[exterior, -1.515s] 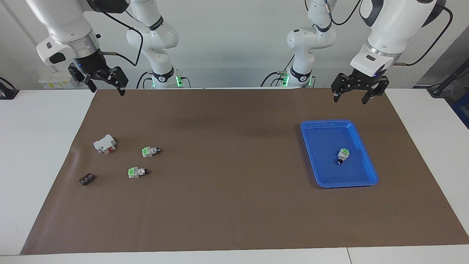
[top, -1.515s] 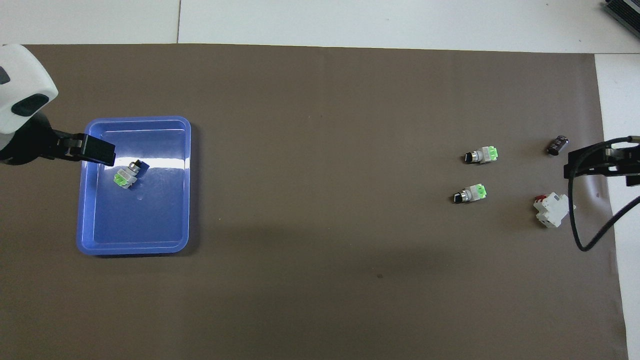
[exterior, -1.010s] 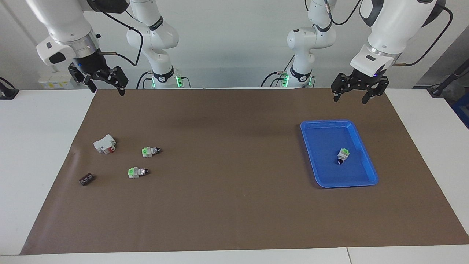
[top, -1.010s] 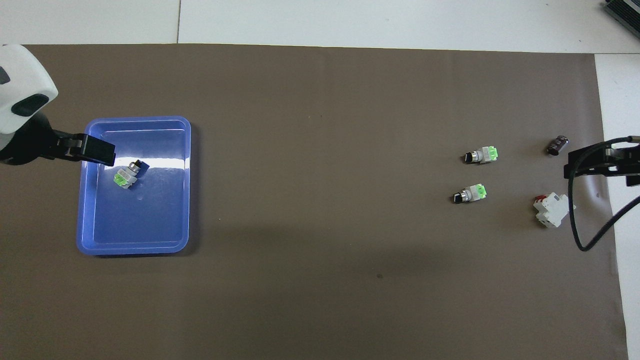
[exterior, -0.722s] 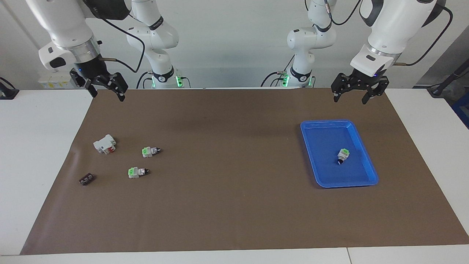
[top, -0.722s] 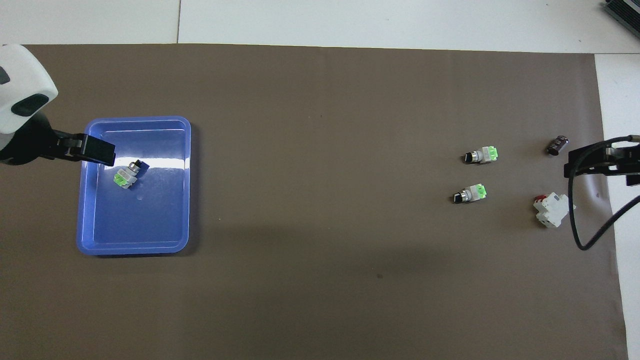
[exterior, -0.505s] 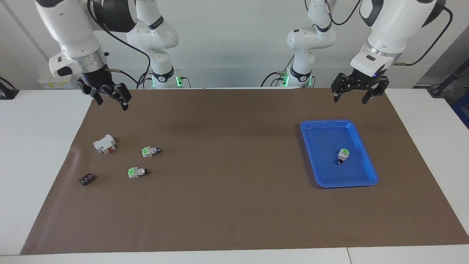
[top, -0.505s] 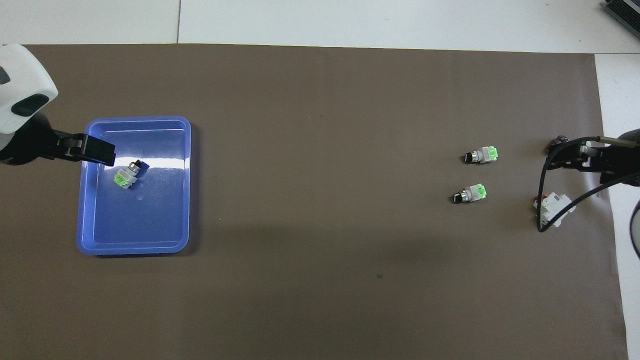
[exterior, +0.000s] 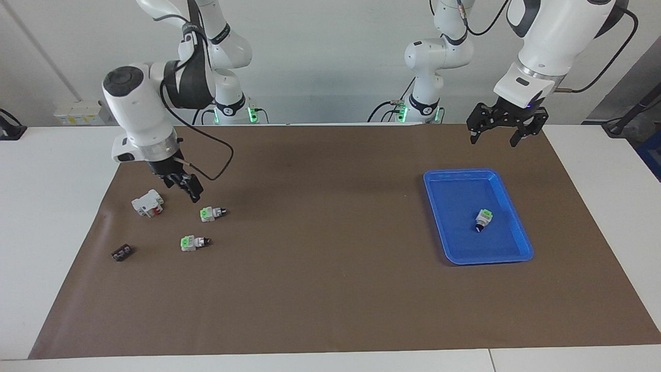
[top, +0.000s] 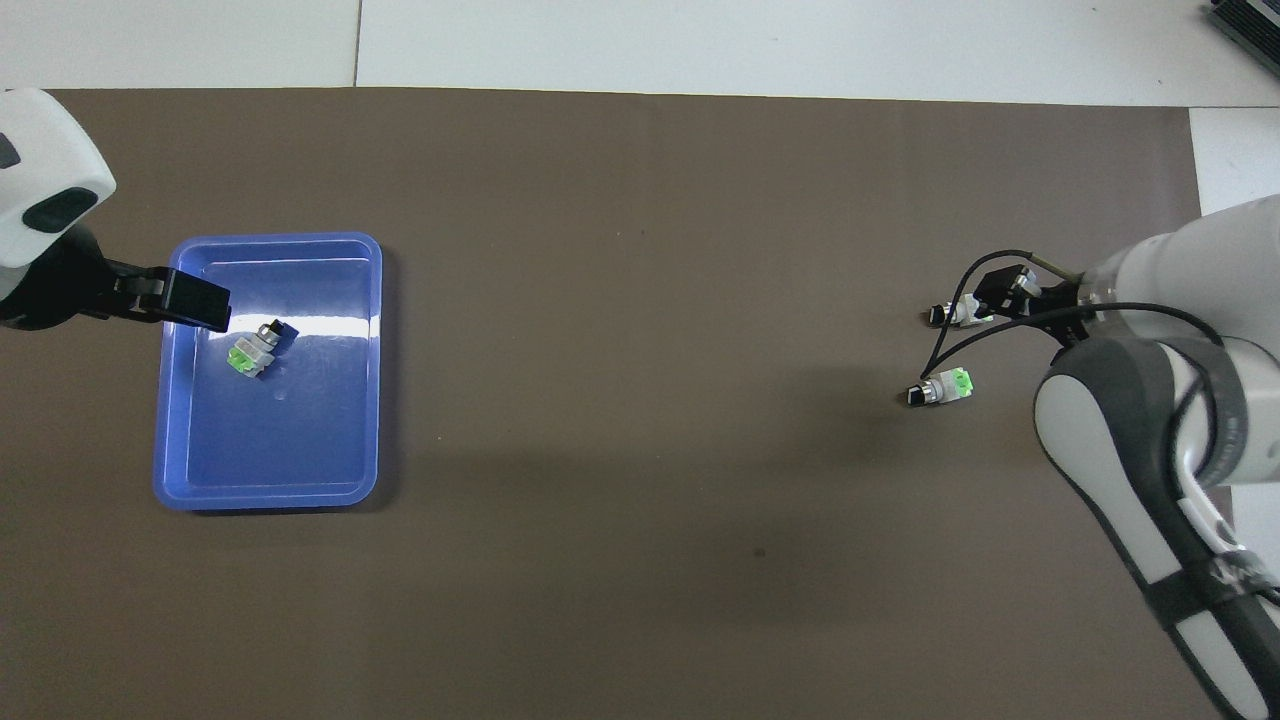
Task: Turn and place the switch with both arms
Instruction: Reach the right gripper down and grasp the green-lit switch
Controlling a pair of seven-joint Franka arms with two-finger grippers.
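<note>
Hovering right claw near mat-edge switch.

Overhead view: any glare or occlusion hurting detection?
Overhead view: a bright glare streak crosses the blue tray floor beside the switch in it; the right arm covers the bigger white block. Facing view: even light, soft shadows, white block plainly visible.

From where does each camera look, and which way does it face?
Facing view: high across the table, facing the robots; both arms with their bases show, the right gripper low by a switch, the left gripper raised.
Overhead view: high above the robots' end, looking steeply down; only the arms' ends show.
Shared: the brown mat, the tray holding one switch.
</note>
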